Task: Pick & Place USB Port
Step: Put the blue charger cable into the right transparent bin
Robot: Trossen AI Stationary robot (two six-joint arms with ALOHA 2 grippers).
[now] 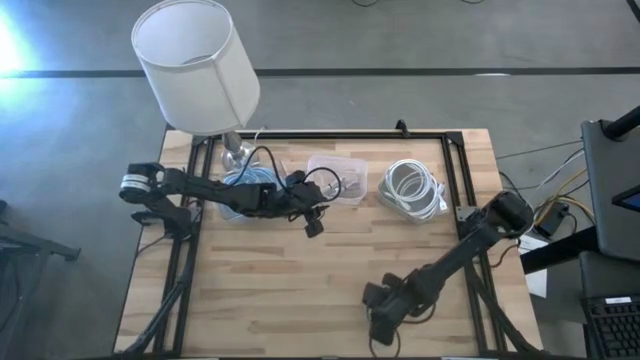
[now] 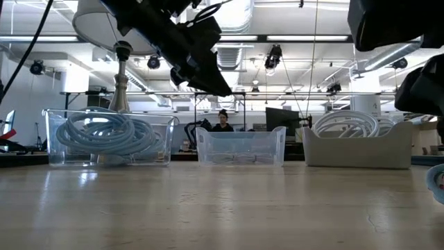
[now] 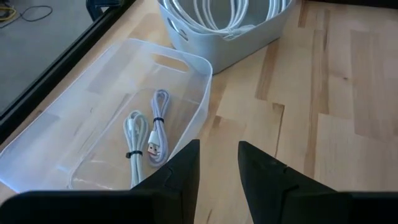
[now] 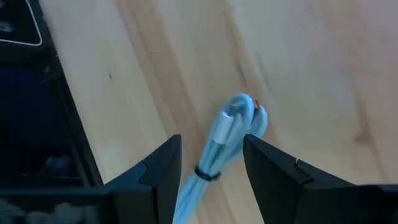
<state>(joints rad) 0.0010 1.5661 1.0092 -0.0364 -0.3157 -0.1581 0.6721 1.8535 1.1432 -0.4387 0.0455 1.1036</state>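
My worktable has a light wooden plank top framed by black rails. Along its far side three containers sit in a row: a clear bin of pale blue coiled cable near my left arm's side, a clear plastic tray in the middle, and a white tub of white coiled cable toward my right. A lamp stands at the far left corner. Near the front edge, a small bundled blue-white cable lies on the bare planks.

Open-plan lab, exposed ceiling ducts, monitors, seated person behind
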